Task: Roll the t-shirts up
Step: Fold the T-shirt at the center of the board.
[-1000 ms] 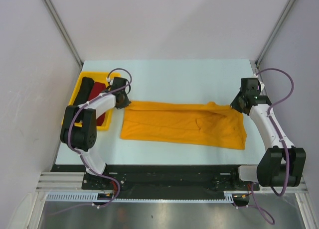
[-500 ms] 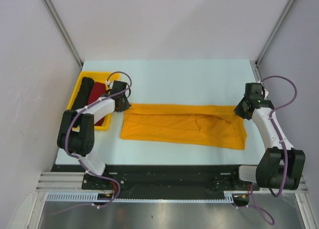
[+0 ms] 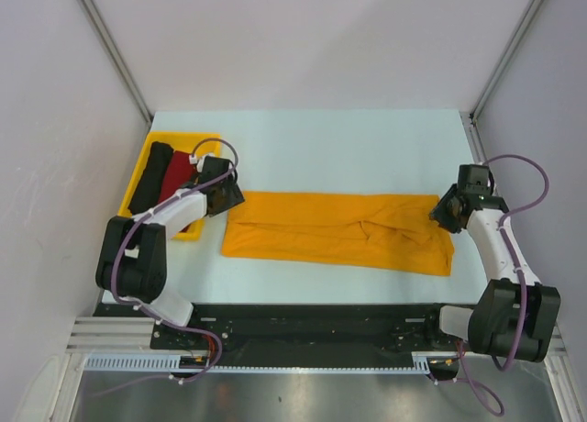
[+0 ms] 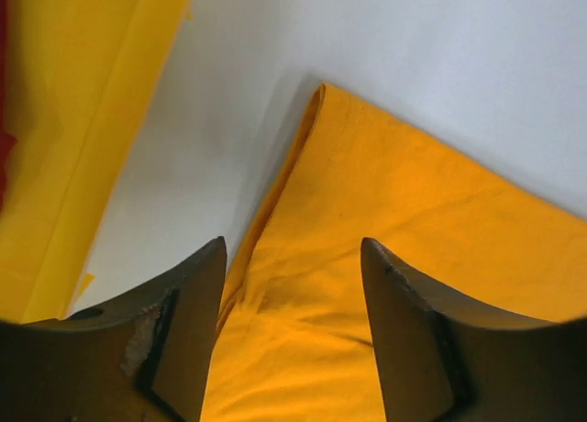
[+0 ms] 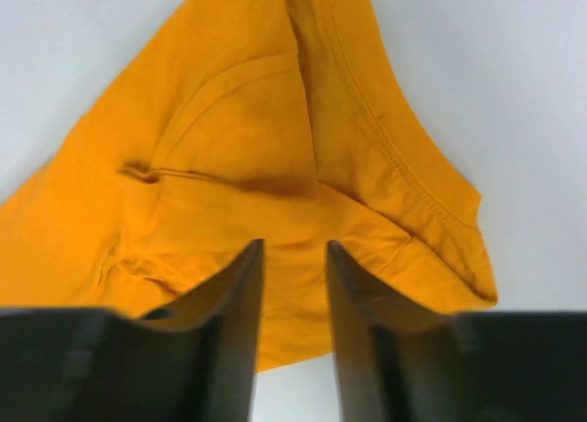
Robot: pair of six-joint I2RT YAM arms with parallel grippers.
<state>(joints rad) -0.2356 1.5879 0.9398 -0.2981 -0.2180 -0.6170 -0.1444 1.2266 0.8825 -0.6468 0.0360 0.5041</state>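
Pale table (image 3: 330, 147) between grey walls, and I have the mustard shirt (image 3: 335, 231) lying flat across its middle as a long band, folded lengthwise (collar end to my right). My left gripper (image 4: 293, 254) sits over the shirt's left far corner, fingers wide apart with the folded edge showing between them. My right gripper (image 5: 293, 249) is low over the collar end, fingers nearly together but with a slim gap, cloth and a sliver of table visible through it. The yellow tray (image 3: 179, 136) sits just left of the shirt, holding the red roll (image 3: 174, 174) and black roll (image 3: 154, 170) side by side.
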